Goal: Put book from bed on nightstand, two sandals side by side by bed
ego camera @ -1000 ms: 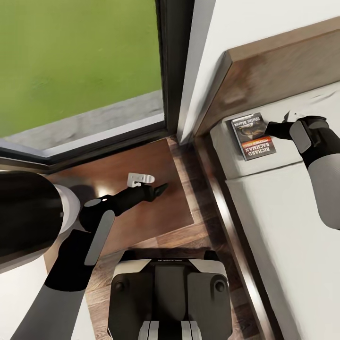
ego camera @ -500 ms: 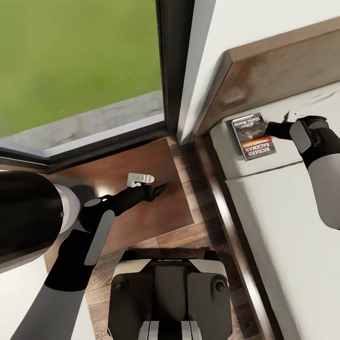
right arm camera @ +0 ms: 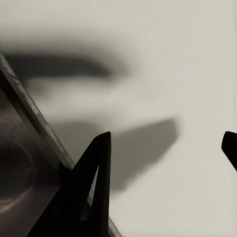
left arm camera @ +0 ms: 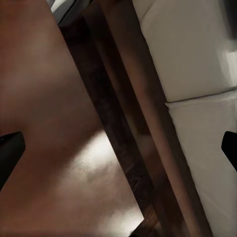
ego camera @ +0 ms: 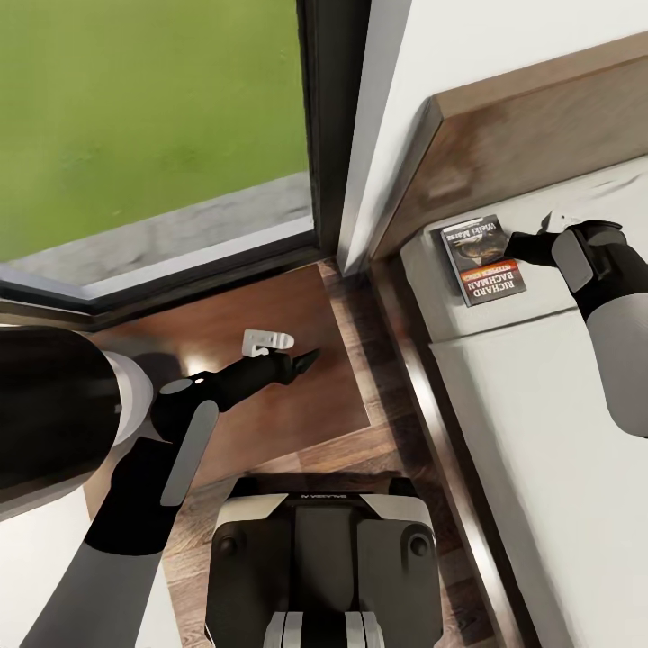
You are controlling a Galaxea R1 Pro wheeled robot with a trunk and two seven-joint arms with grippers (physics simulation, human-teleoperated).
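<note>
The book (ego camera: 481, 259) lies flat on the light-grey mattress of the bed (ego camera: 540, 405), close to the wooden headboard (ego camera: 504, 144). My right gripper (ego camera: 515, 243) is open at the book's right edge. In the right wrist view one dark finger (right arm camera: 96, 187) hovers above the edge of the book (right arm camera: 19, 173), and the right gripper (right arm camera: 167, 139) holds nothing. My left gripper (ego camera: 308, 360) hovers open over the nightstand (ego camera: 297, 301), whose brown top (left arm camera: 49, 98) fills half of the left wrist view beside the bed frame (left arm camera: 143, 98). The sandals are out of view.
A strip of wood-plank floor (ego camera: 396, 360) runs between nightstand and bed. Tall dark-framed glass (ego camera: 153, 108) with grass behind it stands behind the nightstand, and a white wall corner (ego camera: 387, 117) meets the headboard. My base (ego camera: 319, 558) sits low in the head view.
</note>
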